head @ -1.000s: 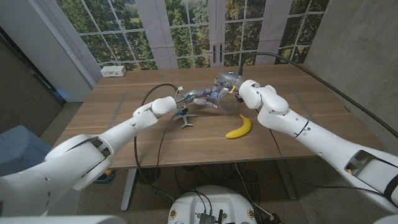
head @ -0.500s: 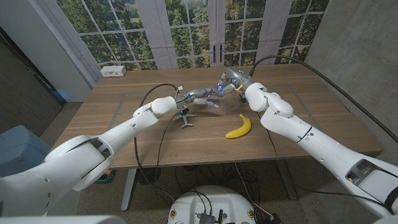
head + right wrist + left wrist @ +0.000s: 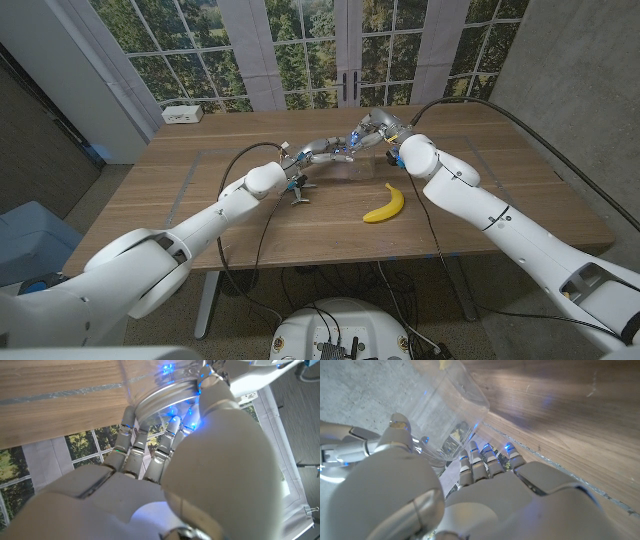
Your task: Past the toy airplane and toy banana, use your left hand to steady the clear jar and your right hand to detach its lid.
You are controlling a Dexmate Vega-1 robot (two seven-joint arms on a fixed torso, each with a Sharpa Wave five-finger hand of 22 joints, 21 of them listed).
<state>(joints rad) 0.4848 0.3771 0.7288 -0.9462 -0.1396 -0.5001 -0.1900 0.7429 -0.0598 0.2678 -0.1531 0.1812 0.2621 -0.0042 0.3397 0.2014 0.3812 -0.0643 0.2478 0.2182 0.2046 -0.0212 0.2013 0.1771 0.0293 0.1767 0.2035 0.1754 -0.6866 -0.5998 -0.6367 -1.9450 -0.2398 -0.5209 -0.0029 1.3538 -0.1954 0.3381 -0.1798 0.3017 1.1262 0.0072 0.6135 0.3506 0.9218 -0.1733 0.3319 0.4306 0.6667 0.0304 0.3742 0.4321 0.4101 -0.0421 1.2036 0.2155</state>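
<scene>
The clear jar (image 3: 451,407) is held by the left robot hand (image 3: 325,150) beyond the toy airplane (image 3: 297,190) and toy banana (image 3: 384,205) on the counter (image 3: 200,200). Its lid (image 3: 162,397) is gripped by the right robot hand (image 3: 372,130).

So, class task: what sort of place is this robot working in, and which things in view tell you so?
Probably an indoor lab or office room: a wooden table before a hanging backdrop printed with glass doors and trees, with toys laid out, a toy banana and toy airplane.

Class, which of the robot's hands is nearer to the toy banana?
Right. The right hand grips the jar's lid, just beyond the toy banana; the left hand holds the clear jar farther left.
</scene>
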